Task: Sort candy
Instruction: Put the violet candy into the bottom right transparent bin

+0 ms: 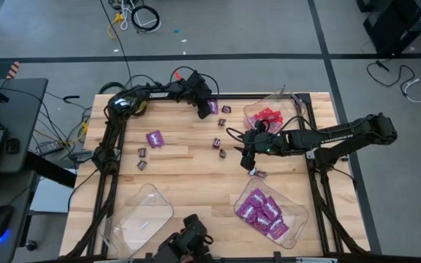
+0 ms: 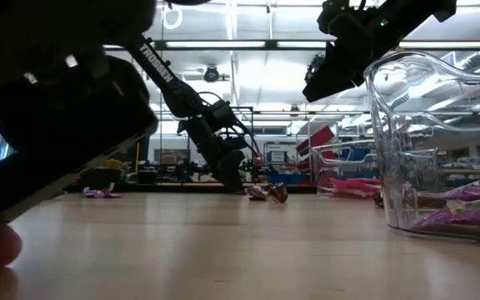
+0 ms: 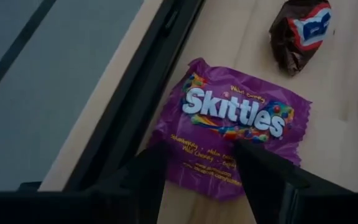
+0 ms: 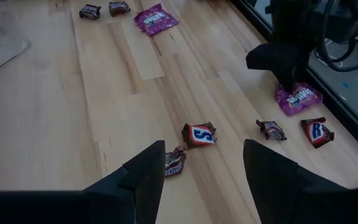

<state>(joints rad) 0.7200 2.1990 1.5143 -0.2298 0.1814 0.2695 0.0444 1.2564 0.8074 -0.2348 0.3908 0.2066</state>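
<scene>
My left gripper [image 3: 201, 155] is open at the table's far edge [image 1: 209, 104]. Its fingertips stand over the near edge of a purple Skittles packet [image 3: 238, 118] that lies flat on the wood. A brown wrapped piece [image 3: 300, 31] lies just beyond the packet. My right gripper [image 4: 204, 152] is open and raised above mid-table [image 1: 247, 157]. Below it lie two brown pieces [image 4: 199, 134] [image 4: 174, 163]. Another purple packet [image 1: 154, 138] and two brown pieces [image 1: 142, 152] lie toward the left. A small piece [image 1: 258, 174] lies by the right gripper. My left gripper comes at the Skittles packet from above, pointing down. One finger [image 3: 148, 168] is over each side of the packet's edge [image 3: 197, 174]. I cannot tell whether the fingers touch it. The packet lies flat on the table.
A clear tray with red packets [image 1: 258, 109] stands at the far right. A clear tray with purple packets [image 1: 298, 212] stands at the near right, and a clear tray [image 1: 145, 212] with nothing in it at the near left. The dark table frame [image 3: 135, 93] runs beside the Skittles packet.
</scene>
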